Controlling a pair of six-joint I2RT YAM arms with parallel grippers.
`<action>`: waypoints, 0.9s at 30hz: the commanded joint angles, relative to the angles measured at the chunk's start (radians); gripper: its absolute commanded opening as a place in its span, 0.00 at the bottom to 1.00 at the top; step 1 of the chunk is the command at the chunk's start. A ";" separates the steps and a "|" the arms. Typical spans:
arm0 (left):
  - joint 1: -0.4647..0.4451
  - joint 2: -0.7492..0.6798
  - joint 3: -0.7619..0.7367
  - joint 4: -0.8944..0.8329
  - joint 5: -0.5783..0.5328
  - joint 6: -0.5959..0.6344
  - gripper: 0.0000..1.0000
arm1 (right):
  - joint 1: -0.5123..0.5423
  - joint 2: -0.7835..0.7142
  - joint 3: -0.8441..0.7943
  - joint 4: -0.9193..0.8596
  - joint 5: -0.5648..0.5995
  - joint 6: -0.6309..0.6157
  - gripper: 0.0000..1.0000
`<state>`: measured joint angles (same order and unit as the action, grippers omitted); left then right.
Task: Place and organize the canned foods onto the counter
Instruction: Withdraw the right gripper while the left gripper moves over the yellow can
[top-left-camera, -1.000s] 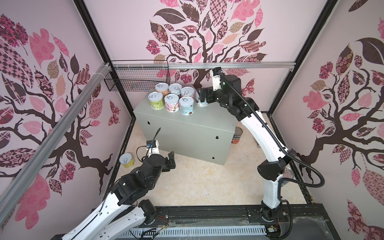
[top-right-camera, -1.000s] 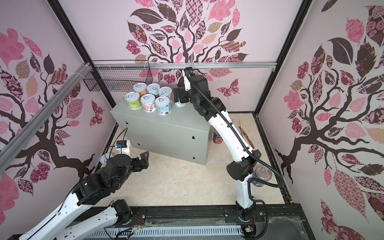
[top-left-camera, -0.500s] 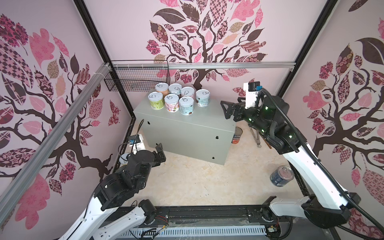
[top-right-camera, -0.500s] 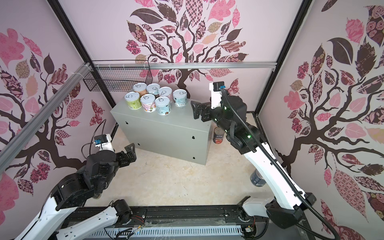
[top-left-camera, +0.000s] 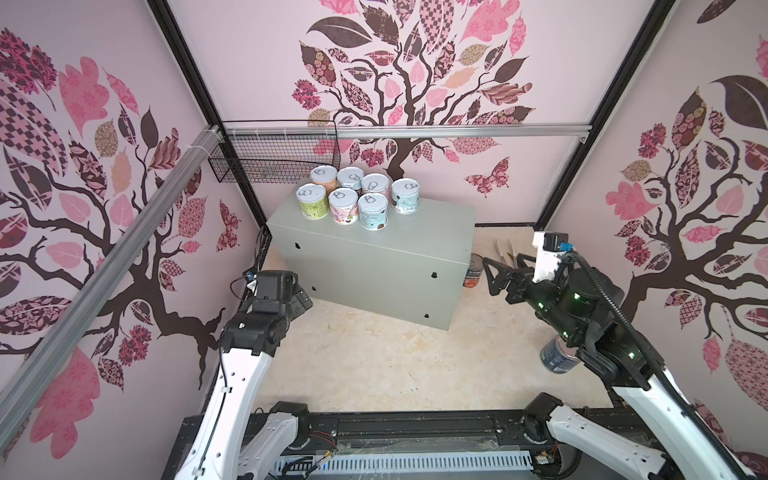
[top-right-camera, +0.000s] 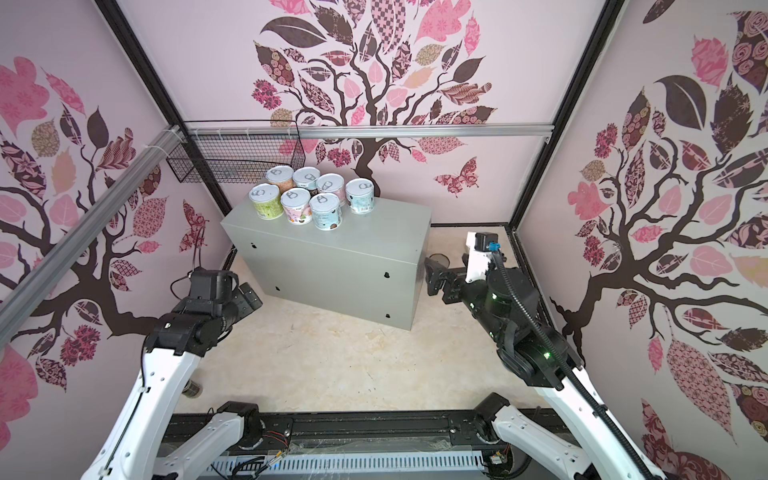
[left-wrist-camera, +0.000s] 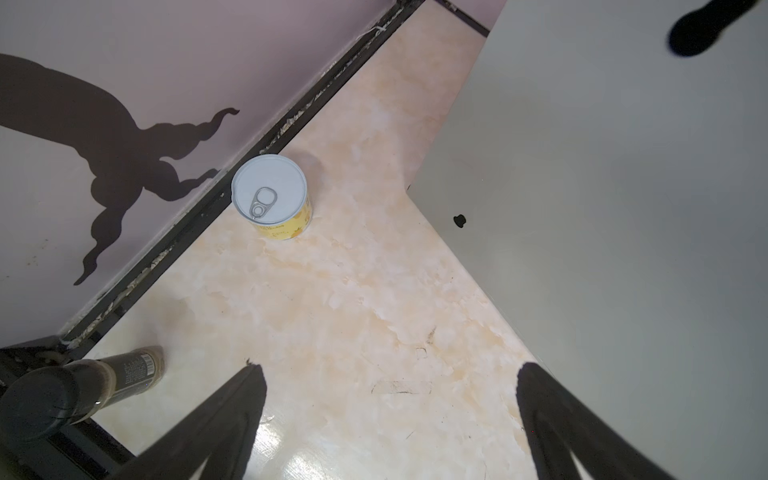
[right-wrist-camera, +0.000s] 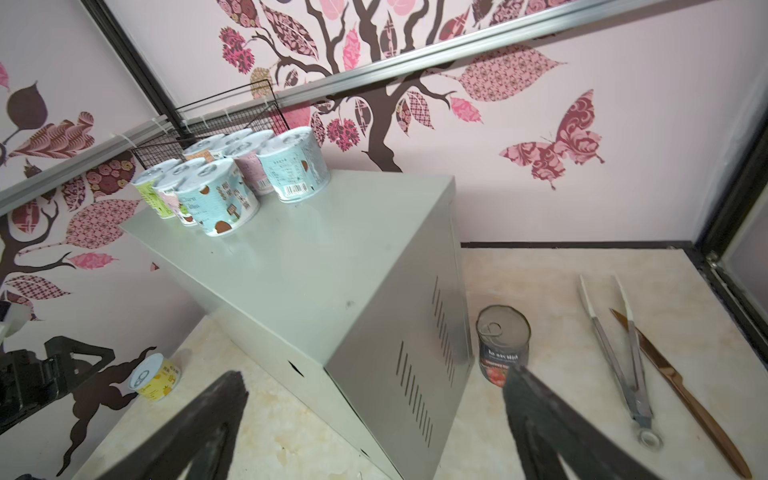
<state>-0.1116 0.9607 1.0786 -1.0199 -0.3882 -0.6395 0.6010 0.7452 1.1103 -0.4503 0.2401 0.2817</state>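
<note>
Several short canned foods (top-left-camera: 357, 195) with pale pull-tab lids stand bunched at the far left of the counter (top-left-camera: 432, 232), a grey metal box, in both top views (top-right-camera: 316, 195). A yellow-labelled can (left-wrist-camera: 272, 197) stands on the floor by the left wall, ahead of my open, empty left gripper (left-wrist-camera: 390, 370). A dark-labelled can (right-wrist-camera: 503, 345) stands on the floor at the counter's right end, just beyond my open, empty right gripper (right-wrist-camera: 374, 372). A blue-labelled can (top-left-camera: 559, 359) on the floor shows partly under my right arm. In a top view my right gripper (top-left-camera: 500, 272) hangs beside the counter's right end.
A black wire basket (top-left-camera: 274, 158) hangs on the back-left rail behind the counter. Metal tongs (right-wrist-camera: 615, 345) and a copper knife (right-wrist-camera: 681, 390) lie on the floor at the far right. A dark bottle (left-wrist-camera: 104, 382) lies near the left arm's base.
My right arm has drawn back from the counter's top, leaving a blue can there, and dropped to the counter's right end. My left arm has swung left toward the wall.
</note>
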 joint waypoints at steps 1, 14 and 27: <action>0.012 0.058 -0.019 0.024 -0.074 -0.064 0.98 | 0.005 -0.052 -0.095 -0.066 0.059 0.057 1.00; 0.272 0.353 0.170 0.041 -0.122 -0.134 0.98 | -0.010 -0.258 -0.356 -0.111 0.171 0.215 1.00; 0.387 0.529 0.166 0.125 -0.110 -0.166 0.98 | -0.315 -0.174 -0.534 0.065 -0.081 0.280 1.00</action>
<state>0.2680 1.4796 1.2240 -0.9340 -0.4648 -0.7959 0.3672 0.5224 0.5926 -0.4625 0.2852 0.5392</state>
